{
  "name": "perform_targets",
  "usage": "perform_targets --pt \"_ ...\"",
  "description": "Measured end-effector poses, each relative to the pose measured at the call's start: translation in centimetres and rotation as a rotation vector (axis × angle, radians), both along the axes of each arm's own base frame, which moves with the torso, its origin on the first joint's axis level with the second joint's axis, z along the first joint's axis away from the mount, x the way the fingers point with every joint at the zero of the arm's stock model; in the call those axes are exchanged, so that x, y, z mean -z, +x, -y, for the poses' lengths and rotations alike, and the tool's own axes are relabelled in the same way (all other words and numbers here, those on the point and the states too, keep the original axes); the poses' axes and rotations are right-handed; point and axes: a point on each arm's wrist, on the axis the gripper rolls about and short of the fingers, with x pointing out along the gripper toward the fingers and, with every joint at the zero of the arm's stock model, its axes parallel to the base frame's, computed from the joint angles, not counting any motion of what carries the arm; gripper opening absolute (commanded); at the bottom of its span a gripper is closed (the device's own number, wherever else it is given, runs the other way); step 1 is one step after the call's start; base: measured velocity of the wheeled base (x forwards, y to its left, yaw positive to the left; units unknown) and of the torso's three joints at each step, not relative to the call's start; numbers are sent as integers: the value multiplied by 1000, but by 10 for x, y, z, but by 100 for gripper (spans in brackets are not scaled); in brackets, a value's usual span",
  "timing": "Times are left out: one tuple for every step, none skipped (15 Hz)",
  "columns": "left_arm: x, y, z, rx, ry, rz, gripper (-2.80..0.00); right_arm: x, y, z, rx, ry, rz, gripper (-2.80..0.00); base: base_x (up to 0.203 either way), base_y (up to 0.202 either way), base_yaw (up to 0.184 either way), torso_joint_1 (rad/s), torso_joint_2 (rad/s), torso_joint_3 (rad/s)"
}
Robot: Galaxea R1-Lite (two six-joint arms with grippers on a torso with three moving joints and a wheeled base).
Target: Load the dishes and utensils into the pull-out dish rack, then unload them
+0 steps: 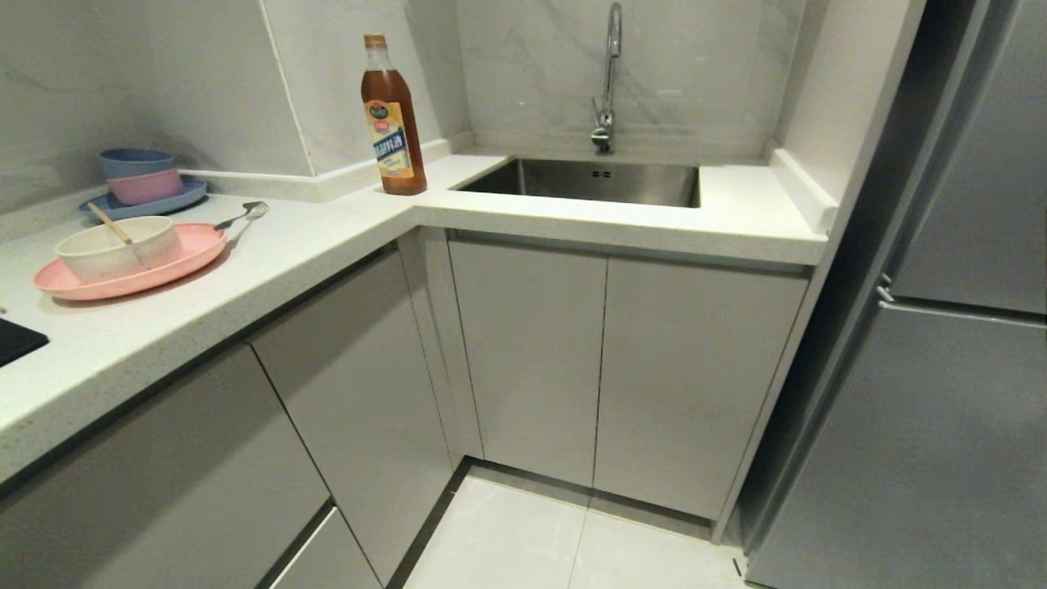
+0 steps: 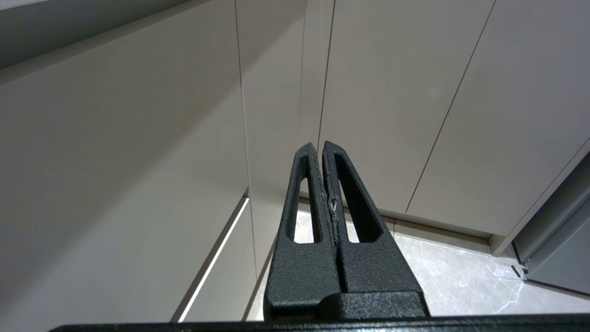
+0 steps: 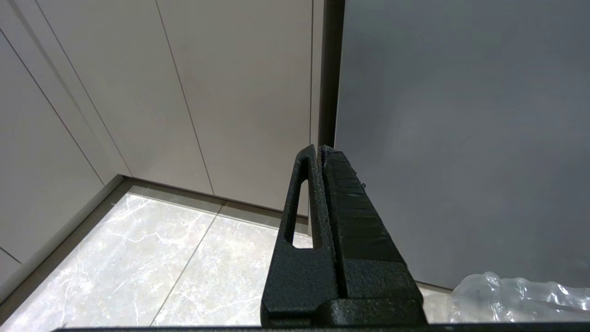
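Dishes are waiting at nine o'clock on the counter (image 1: 270, 270), the light, rigid, slippery bowl (image 1: 119, 245) sitting on the plate (image 1: 123, 274), best pinched at its rim, while both grippers, left (image 2: 319, 147) and right (image 3: 319, 150), are hanging closed and empty.

Black panel (image 1: 16, 339) on the counter (image 1: 270, 262): cut by head view's left edge. Chopsticks (image 1: 110, 223): lower ends hidden inside cream bowl (image 1: 119, 248). Clear crinkled plastic (image 3: 516, 297): cut by right wrist frame edge, unidentifiable. Bottle (image 1: 393, 123) label too small to read.
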Motion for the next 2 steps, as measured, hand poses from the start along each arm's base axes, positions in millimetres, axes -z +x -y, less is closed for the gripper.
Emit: perform_targets --pt "0 0 0 0 0 0 -280 0 0 0 0 0 0 -280 0 0 0 0 0 0" --pt "0 0 0 0 1 0 -280 0 0 0 0 0 0 -280 0 0 0 0 0 0"
